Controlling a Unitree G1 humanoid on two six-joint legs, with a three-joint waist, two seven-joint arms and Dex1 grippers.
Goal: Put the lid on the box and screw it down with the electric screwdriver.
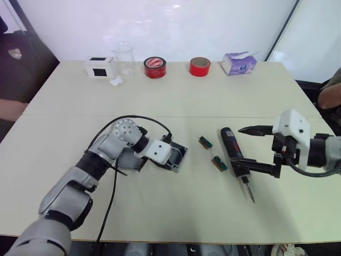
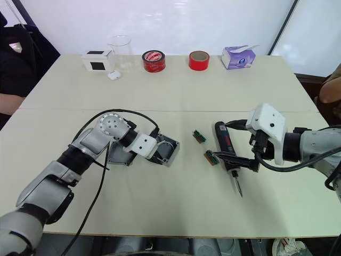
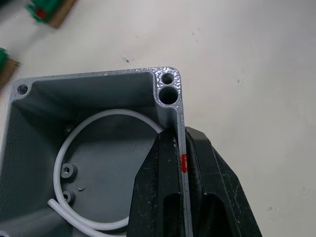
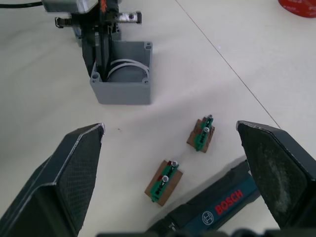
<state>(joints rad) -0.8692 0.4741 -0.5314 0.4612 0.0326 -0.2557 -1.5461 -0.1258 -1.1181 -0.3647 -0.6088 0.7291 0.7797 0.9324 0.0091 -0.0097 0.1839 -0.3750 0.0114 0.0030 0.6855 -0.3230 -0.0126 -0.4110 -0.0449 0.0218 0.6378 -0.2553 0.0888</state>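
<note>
My left gripper (image 3: pixel 181 197) pinches one wall of the box (image 4: pixel 122 79), one finger inside by the white coil. My right gripper (image 4: pixel 173 173) hangs spread wide over the electric screwdriver (image 1: pixel 234 154), which lies flat on the bench (image 1: pixel 176 96). The lid (image 2: pixel 118 154) lies beside the box.

The right hand (image 4: pixel 170 173) has its two black fingers wide apart over the desk (image 4: pixel 44 103). Between them lie two little green parts (image 4: pixel 201 134) and the electric screwdriver (image 4: pixel 217 210). Farther off, the left hand (image 4: pixel 100 59) pinches the box (image 4: pixel 122 74) wall.
</note>
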